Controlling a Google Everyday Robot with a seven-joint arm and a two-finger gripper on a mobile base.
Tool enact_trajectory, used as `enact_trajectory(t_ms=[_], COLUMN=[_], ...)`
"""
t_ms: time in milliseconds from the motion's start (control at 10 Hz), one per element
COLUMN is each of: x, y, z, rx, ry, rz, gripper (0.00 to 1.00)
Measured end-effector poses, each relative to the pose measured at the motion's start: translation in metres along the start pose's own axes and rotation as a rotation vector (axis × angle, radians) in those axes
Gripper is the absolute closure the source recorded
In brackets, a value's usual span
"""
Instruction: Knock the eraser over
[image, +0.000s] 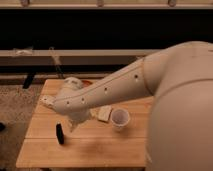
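Observation:
The eraser (60, 134) is a thin black block that stands on the wooden table (100, 150) near its left front. My arm reaches in from the right across the table. My gripper (74, 124) hangs at the arm's end, just right of the eraser and well above it.
A white paper cup (120, 119) stands at mid table, with a flat beige block (105, 113) just left of it. The end of a white tube-shaped bottle (47, 101) shows at the left. The arm hides most of an orange bowl (87, 82) at the back.

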Motion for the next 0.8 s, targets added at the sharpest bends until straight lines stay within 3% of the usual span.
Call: enact_trajectory(t_ms=[200, 400, 600, 800], x=[-0.015, -0.036, -0.047, -0.047], y=[0.004, -0.015, -0.027, -0.022], z=[0.013, 0.016, 0.021, 0.027], rx=[0.033, 0.046, 0.045, 0.031], ry=[0.002, 0.0, 0.009, 0.029], rz=[-0.011, -0.007, -0.003, -0.008], gripper=[0.2, 0.2, 0.2, 0.2])
